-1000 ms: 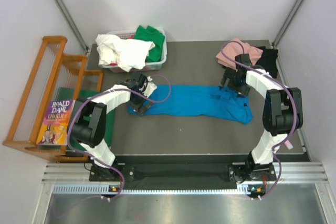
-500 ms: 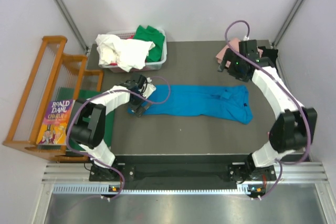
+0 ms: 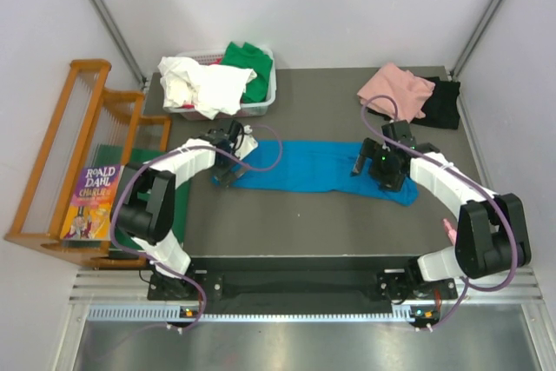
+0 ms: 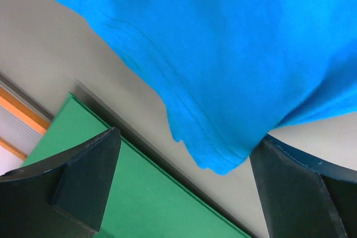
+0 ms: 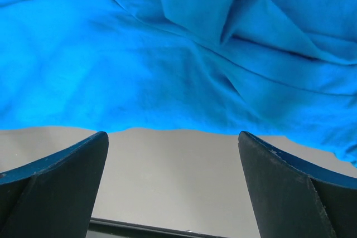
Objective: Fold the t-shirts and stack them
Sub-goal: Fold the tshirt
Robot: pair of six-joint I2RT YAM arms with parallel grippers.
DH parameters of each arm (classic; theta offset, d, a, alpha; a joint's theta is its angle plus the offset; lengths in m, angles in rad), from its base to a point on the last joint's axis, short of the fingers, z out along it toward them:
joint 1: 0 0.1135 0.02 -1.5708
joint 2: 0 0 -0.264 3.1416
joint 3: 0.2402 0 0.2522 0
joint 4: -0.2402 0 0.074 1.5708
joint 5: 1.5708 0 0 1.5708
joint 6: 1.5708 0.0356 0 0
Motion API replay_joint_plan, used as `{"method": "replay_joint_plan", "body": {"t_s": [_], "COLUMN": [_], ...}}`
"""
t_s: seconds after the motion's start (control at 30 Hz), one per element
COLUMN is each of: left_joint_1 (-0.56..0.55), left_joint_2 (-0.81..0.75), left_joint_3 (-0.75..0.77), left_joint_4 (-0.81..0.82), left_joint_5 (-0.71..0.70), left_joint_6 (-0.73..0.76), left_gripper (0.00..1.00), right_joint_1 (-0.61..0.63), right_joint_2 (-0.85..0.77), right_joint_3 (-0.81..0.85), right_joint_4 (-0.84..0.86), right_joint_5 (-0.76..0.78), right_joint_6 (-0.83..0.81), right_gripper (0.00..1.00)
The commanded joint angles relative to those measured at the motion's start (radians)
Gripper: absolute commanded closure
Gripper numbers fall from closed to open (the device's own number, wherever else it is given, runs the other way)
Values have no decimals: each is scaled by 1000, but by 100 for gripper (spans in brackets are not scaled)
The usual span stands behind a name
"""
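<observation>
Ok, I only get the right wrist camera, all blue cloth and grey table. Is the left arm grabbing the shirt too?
Observer: No, the left gripper is open, with a corner of the blue t-shirt between its fingers.
Operator: Are there more shirts?
Observer: Yes, a pink t-shirt lies at the far right, beside a black t-shirt.
Operator: Any others?
Observer: White tees and a green tee sit in a basket at the far left.
</observation>
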Motion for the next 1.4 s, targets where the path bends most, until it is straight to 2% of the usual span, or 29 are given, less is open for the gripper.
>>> {"method": "replay_joint_plan", "body": {"t_s": [0.0, 0.17, 0.23, 0.33, 0.57, 0.77, 0.87, 1.1, 1.37], "left_joint_1": [3, 3, 1, -2, -13, -13, -8, 16, 130], "left_joint_2": [-20, -12, -3, 23, 95, 224, 244, 232, 190], "left_joint_3": [203, 438, 478, 515, 365, 333, 295, 170, 67], "left_joint_4": [-141, -331, -409, -466, -261, -207, -158, -70, -32], "left_joint_5": [137, 343, 424, 474, 454, 454, 410, 342, 296], "left_joint_6": [-78, -150, -152, -152, -236, -250, -235, -183, -83], "left_gripper": [1, 1, 1, 1, 1, 1, 1, 1, 1], "right_joint_1": [-3, -3, -11, -14, -28, -41, -41, -52, -101], "right_joint_2": [2, 23, 31, 37, 83, 144, 177, 230, 195], "right_joint_3": [67, 102, 108, 110, 114, 144, 148, 108, 76], "right_joint_4": [57, 48, 51, 55, 83, 109, 121, 148, 122], "right_joint_5": [1, -2, -9, -13, 10, 24, 32, 64, 121], "right_joint_6": [0, -3, -3, -4, 0, 16, 19, 16, -39], "right_gripper": [0, 0, 0, 0, 0, 1, 0, 0, 0]}}
